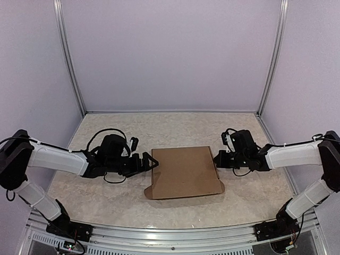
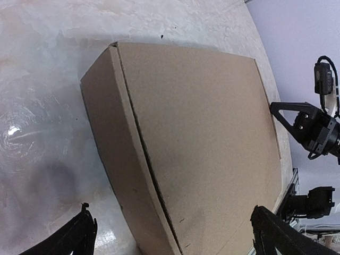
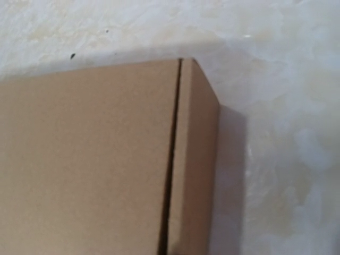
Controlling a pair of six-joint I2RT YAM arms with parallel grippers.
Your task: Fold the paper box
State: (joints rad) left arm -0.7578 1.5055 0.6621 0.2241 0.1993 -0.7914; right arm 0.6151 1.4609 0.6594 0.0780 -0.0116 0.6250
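Paper box (image 1: pixel 183 171) looks light but stiffish, so pinch its edges at 3 and 9 o'clock. Left gripper (image 1: pixel 153 162) has its jaws spread, right gripper (image 1: pixel 216 159) has them pressed together.

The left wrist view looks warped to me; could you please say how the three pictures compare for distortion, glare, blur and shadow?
Left wrist: wide-angle bending curves the straight edges of the box; a glare spot sits on the table at left. Right wrist: slightly blurred, the box's shadow falling to its right. Top external: evenly lit, sharp, faint shadow along the box's near edge.
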